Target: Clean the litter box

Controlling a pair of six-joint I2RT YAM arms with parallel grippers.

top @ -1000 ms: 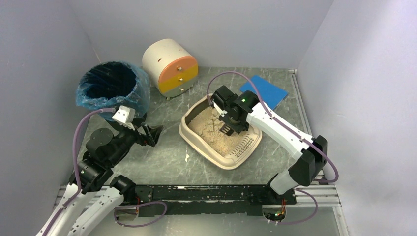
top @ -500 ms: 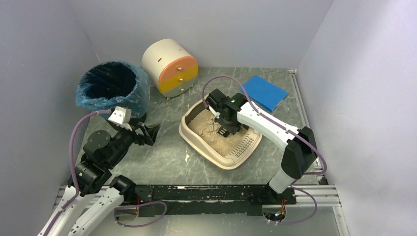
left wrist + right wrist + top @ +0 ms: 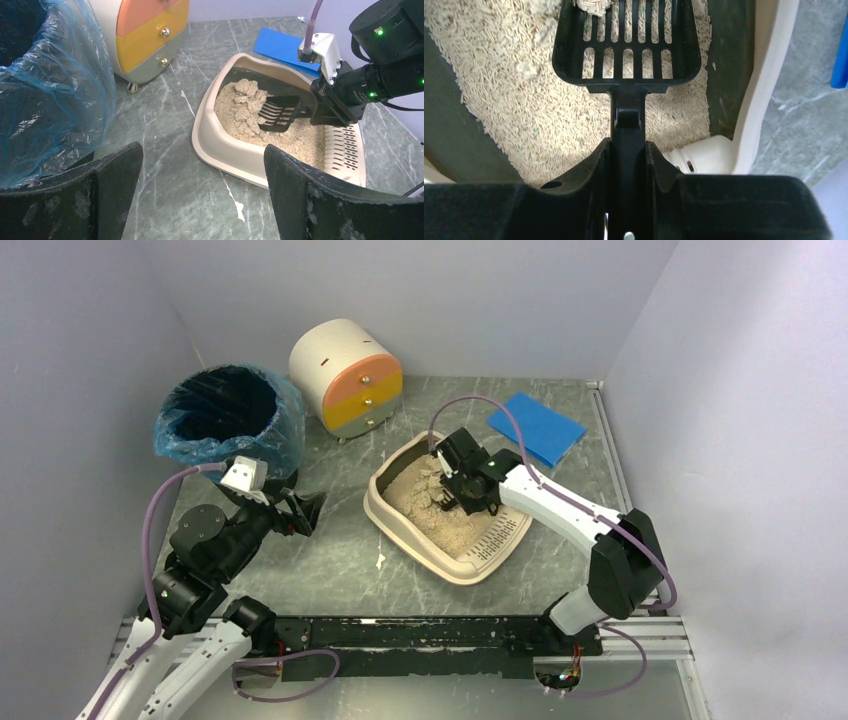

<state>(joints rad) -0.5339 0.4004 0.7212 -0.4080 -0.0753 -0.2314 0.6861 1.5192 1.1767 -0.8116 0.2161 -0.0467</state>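
Right wrist: my R gripper (image 3: 628, 150) pinches scoop (image 3: 628, 87) handle tight, blade ahead inside litter box (image 3: 769, 75); L gripper (image 3: 200, 165) gapes wide, empty.

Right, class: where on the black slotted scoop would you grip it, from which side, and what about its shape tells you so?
Grip the scoop by its narrow straight handle, coming from the rear end in line with it, as the right gripper does. The handle is slim enough to fit between two fingers, and the wide slotted head stays free to sift in the litter box.
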